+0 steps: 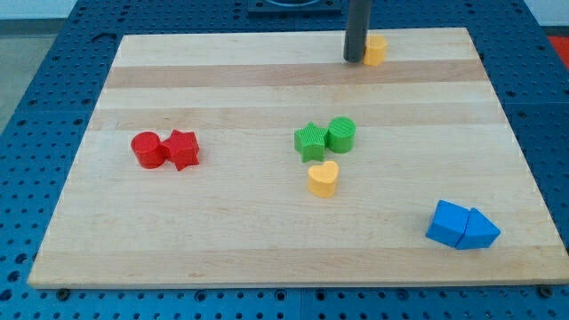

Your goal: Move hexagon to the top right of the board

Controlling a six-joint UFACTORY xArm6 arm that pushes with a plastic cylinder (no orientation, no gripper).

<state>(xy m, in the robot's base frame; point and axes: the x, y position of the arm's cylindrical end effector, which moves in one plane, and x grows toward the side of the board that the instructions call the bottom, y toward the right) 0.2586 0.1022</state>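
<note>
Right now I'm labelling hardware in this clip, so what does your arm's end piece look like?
Only a straight rod shows, entering from the view's top. It is a plain dark grey cylinder with a smooth matte surface, and I see no markings, cables or fingers on it. My tip is a blunt flat end of the same width as the shaft. The arm above it is out of frame.

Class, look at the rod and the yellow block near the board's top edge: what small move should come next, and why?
Probably a short push toward the view's right: my tip sits just left of the yellow hexagon, which lies near the board's top edge but short of its right corner.
</note>
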